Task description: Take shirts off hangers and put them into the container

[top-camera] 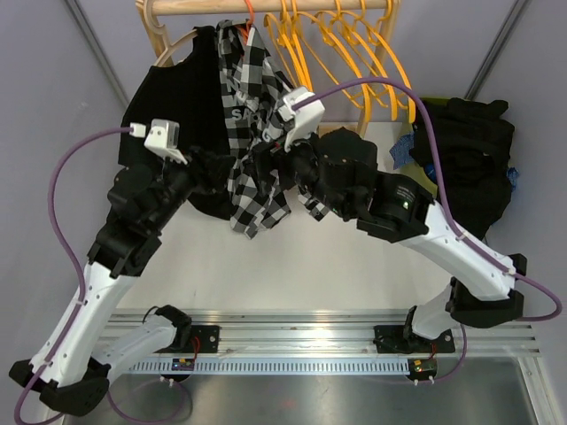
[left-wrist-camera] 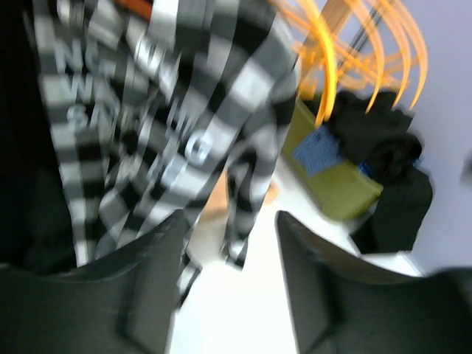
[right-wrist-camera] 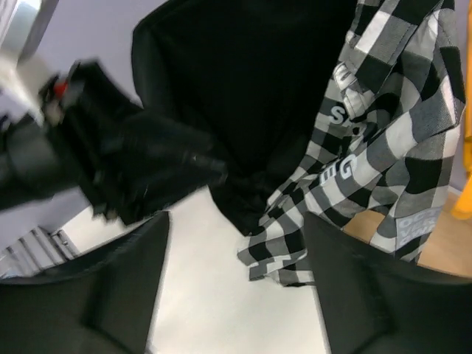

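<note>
Top external view: the checked shirt (top-camera: 252, 133) hangs from the wooden rack (top-camera: 164, 31), partly over a black shirt (top-camera: 182, 84), and both arms reach toward it. Bare orange hangers (top-camera: 354, 53) hang to its right. More black shirts (top-camera: 465, 133) lie piled at the far right.

Left wrist view: the left gripper (left-wrist-camera: 230, 221) has its fingers spread and grips nothing. The checked shirt is just beyond, and the olive-green container (left-wrist-camera: 335, 188) stands further back.

Right wrist view: the right gripper (right-wrist-camera: 236, 221) is spread wide too, in front of the checked shirt.
</note>
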Controlling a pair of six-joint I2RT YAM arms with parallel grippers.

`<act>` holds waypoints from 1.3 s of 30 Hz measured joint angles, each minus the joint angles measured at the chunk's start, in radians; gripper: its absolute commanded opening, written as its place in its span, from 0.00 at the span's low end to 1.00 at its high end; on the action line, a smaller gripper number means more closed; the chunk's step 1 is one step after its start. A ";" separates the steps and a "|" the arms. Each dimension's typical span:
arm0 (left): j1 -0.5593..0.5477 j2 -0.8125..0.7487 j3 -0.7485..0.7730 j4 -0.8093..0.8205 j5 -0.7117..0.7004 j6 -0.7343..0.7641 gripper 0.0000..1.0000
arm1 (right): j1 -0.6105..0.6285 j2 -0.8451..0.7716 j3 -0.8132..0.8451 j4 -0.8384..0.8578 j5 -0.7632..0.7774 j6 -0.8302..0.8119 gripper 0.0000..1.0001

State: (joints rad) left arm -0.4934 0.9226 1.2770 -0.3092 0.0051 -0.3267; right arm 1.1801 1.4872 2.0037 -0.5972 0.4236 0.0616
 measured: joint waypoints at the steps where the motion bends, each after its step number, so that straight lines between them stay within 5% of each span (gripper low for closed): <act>1: -0.002 -0.032 -0.040 -0.019 -0.002 -0.012 0.67 | -0.005 0.024 0.032 -0.005 0.011 -0.014 0.87; 4: -0.003 -0.124 -0.133 -0.080 -0.003 -0.039 0.75 | -0.048 0.113 0.156 -0.032 0.019 -0.051 0.87; 5: -0.003 -0.151 -0.153 -0.101 -0.002 -0.047 0.85 | -0.072 0.140 0.194 -0.041 0.016 -0.057 0.86; 12: -0.003 -0.387 -0.229 -0.230 0.006 -0.085 0.99 | -0.265 0.288 0.390 -0.101 -0.076 -0.058 0.84; 19: -0.003 -0.534 -0.269 -0.307 0.016 -0.132 0.99 | -0.339 0.403 0.523 -0.135 -0.240 -0.037 0.82; 39: -0.003 -0.667 -0.410 -0.442 0.027 -0.204 0.99 | -0.445 0.465 0.550 -0.108 -0.356 -0.061 0.84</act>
State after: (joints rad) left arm -0.4961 0.2558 0.8673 -0.7509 0.0319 -0.5312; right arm 0.7349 1.9518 2.5542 -0.7055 0.0677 0.0002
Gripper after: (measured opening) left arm 0.987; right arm 0.842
